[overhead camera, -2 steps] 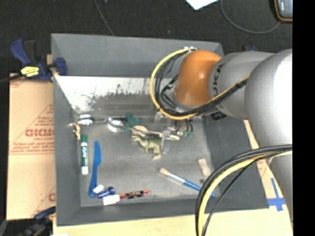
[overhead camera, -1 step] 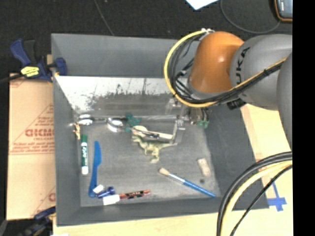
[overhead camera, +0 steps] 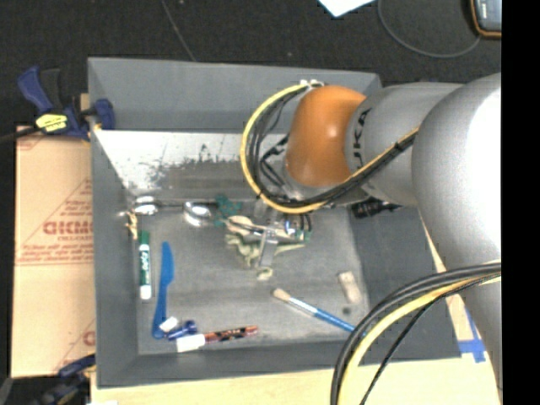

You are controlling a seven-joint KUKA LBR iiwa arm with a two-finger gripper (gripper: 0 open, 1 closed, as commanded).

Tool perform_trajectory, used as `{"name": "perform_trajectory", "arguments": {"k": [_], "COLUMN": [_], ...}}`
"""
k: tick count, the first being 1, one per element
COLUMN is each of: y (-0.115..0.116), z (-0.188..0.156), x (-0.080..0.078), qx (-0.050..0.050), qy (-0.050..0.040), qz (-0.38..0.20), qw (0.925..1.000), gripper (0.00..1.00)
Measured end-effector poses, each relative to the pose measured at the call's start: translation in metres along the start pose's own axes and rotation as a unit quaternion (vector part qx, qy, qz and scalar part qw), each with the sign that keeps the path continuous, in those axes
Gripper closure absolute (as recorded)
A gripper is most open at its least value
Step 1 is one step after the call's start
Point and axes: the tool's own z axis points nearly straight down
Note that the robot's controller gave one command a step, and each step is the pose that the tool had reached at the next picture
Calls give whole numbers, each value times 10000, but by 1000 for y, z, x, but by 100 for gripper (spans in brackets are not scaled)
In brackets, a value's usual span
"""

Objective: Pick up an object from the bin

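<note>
Over the pale heap (overhead camera: 242, 236) beside the spoon (overhead camera: 198, 213) hangs the tool (overhead camera: 268, 243).

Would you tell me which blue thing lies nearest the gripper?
The thin pale-tipped brush, lower right; the broad blue tool lies far left by the green marker.

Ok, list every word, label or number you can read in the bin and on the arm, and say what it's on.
"UKA": on the arm's grey link, beside the orange cover.
Green marker, bin's left: print too small to read.
Pen at the front: markings blurred, unreadable.
</note>
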Motion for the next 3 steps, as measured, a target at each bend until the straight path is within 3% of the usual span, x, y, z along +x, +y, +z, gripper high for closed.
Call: {"name": "perform_trajectory", "arguments": {"k": [1, 2, 3], "y": [-14, 1, 2], "z": [25, 25, 25], "x": [3, 13, 13], "qx": [-29, -12, -12], "qy": [-79, -47, -45], "qz": [665, 954, 950], "qw": [9978, 9954, 9955], "gripper": [0, 100, 100]}}
